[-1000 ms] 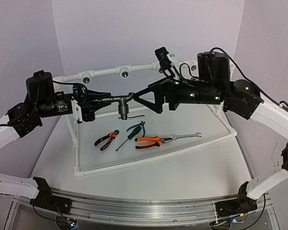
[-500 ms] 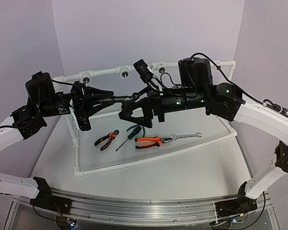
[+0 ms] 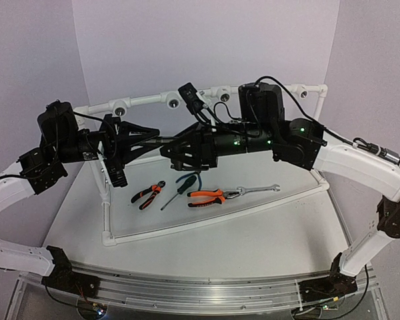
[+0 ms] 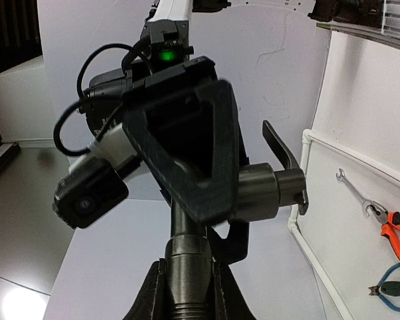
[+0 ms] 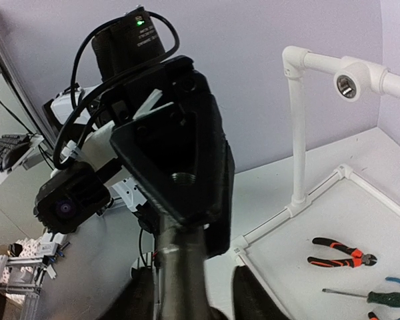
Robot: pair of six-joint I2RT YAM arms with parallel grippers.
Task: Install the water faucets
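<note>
Left wrist view: we saw the left claw (image 4: 190, 293) pinching the faucet (image 4: 263, 193) by its stem in mid-air between the arms. The right claw (image 4: 223, 223) straddled its body, and we could not tell whether it gripped. We judged it should clamp squarely before the left let go.

Bare near table (image 3: 253, 240); pliers (image 3: 207, 196) (orange-handled) and, seemingly close, pipe frame (image 3: 147, 101) beyond.

Top view: faucet (image 3: 165, 139) mostly hidden between gripper bodies.
Left wrist: left fingers (image 4: 155, 295), faucet's lower end cut by bottom edge; orange pliers (image 4: 395, 231) cut by right edge.
Right wrist: right fingers (image 5: 253, 295) blurred, cropped at bottom; contact with faucet unclear.
</note>
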